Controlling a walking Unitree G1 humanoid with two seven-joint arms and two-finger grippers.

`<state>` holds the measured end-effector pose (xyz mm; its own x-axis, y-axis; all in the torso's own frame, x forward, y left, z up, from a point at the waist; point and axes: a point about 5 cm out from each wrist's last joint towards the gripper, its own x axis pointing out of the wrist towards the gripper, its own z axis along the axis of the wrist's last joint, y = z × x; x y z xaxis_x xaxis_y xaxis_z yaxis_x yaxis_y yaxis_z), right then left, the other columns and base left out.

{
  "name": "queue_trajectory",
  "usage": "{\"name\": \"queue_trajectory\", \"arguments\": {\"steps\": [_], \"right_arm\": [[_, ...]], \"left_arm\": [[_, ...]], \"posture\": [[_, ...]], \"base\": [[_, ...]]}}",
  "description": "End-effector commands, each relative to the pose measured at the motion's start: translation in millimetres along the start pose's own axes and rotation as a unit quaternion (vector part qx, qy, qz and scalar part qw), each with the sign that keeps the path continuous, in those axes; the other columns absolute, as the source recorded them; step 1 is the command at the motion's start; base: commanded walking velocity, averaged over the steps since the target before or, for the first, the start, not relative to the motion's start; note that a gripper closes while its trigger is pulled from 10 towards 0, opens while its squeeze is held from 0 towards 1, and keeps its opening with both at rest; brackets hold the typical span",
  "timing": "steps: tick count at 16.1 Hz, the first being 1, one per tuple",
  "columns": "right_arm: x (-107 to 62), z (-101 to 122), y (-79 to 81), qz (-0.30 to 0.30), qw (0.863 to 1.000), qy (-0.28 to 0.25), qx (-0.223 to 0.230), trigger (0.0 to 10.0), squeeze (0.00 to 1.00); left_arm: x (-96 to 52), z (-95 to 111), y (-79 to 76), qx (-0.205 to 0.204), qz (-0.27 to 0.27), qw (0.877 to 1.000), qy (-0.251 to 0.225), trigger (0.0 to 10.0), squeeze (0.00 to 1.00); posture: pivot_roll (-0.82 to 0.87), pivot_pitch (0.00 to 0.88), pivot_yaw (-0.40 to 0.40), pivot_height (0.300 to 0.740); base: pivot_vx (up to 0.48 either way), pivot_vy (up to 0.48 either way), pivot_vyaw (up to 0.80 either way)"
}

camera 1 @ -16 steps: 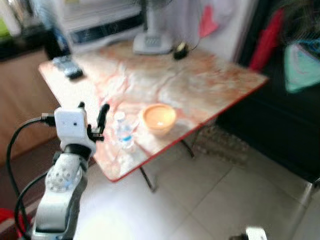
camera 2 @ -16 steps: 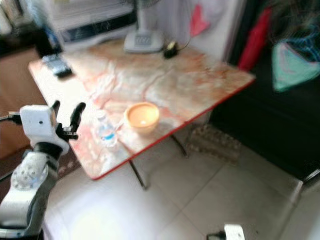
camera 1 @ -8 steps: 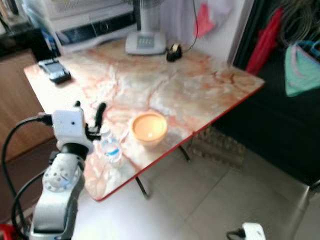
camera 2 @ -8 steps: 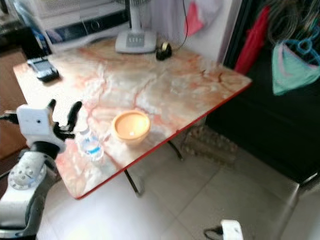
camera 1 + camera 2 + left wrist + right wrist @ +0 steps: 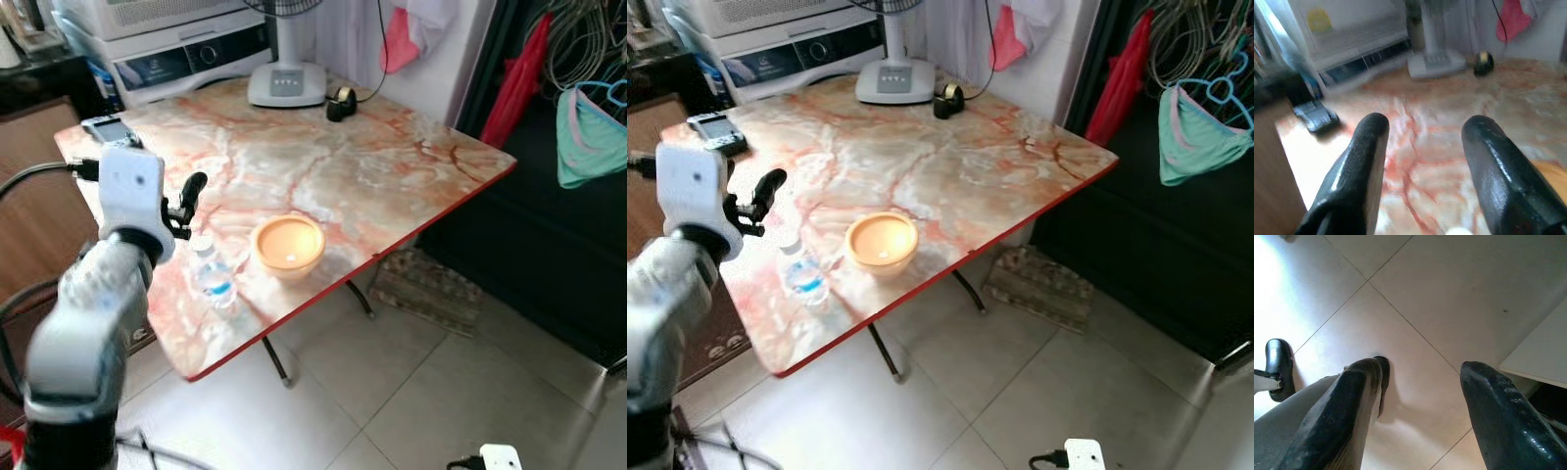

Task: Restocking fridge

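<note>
left gripper [image 5: 1422,147] is raised over the near-left part of the marble-look folding table [image 5: 392,166], fingers spread apart w/ nothing between them. the small water bottle [image 5: 213,277] stands upright on the table just below and a bit fwd-right of the fingertips, not touching, close to the table's near edge. right next to the bottle, on the far side from the claw, sits the orange bowl [image 5: 288,246]; can't tell if they touch

further out past the fingers: a handheld device near the table's left corner, the white fan base [image 5: 285,84] at the back edge, and a small dark tape dispenser [image 5: 339,101] beside the fan base. behind the table there's a white appliance [image 5: 186,51]

right gripper [image 5: 1420,396] hangs idle by the robot's side, pointing at the tile floor [image 5: 1449,298], fingers apart and holding nothing. a black robot foot [image 5: 1278,367] shows near it on the floor

off to the claw's far right, well apart: red cloth [image 5: 524,83] and teal garment on a hanger [image 5: 591,137] against a dark wall
</note>
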<state>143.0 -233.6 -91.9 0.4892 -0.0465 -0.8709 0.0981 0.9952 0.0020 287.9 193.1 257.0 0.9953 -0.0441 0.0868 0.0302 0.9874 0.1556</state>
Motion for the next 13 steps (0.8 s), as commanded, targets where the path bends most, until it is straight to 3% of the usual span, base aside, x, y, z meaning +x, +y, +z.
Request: {"name": "queue_trajectory", "arguments": {"steps": [1,3,5,7,9,13], "right_arm": [[0.0,-2,0.9,0.0,1.0,0.004,0.005,10.0,0.0],[0.4,-1,1.8,0.0,1.0,0.004,0.004,10.0,0.0],[0.6,-1,2.6,0.002,1.0,0.005,-0.002,10.0,0.0],[0.9,-1,3.5,0.003,1.0,0.007,-0.005,10.0,0.0],[0.9,0,4.0,0.004,1.0,0.007,-0.009,10.0,0.0],[0.9,0,3.5,0.005,1.0,0.008,-0.017,10.0,0.0]], "left_arm": [[0.0,3,-0.7,-0.017,-0.02,0.999,0.02,10.0,0.0],[4.8,8,-2.3,0.056,-0.078,0.994,0.055,10.0,0.0],[9.0,11,1.9,0.04,-0.083,0.993,0.079,10.0,0.0],[8.2,2,1.9,0.046,-0.104,0.985,0.128,10.0,0.0],[6.5,-4,-0.7,0.023,-0.112,0.982,0.153,10.0,0.0],[7.8,-9,4.8,0.037,-0.106,0.977,0.182,10.0,0.0]], "posture": [[0.13,0.089,-0.005,0.74],[0.14,0.091,-0.004,0.74],[0.13,0.09,0.002,0.74],[0.13,0.087,0.01,0.74],[0.13,0.084,0.01,0.74],[0.13,0.082,0.013,0.74]], "base": [[0.0,0.0,0.0],[0.0,0.0,0.0],[0.0,0.0,0.0],[0.0,0.0,0.0],[0.0,0.0,0.0],[0.0,0.0,0.0]]}}
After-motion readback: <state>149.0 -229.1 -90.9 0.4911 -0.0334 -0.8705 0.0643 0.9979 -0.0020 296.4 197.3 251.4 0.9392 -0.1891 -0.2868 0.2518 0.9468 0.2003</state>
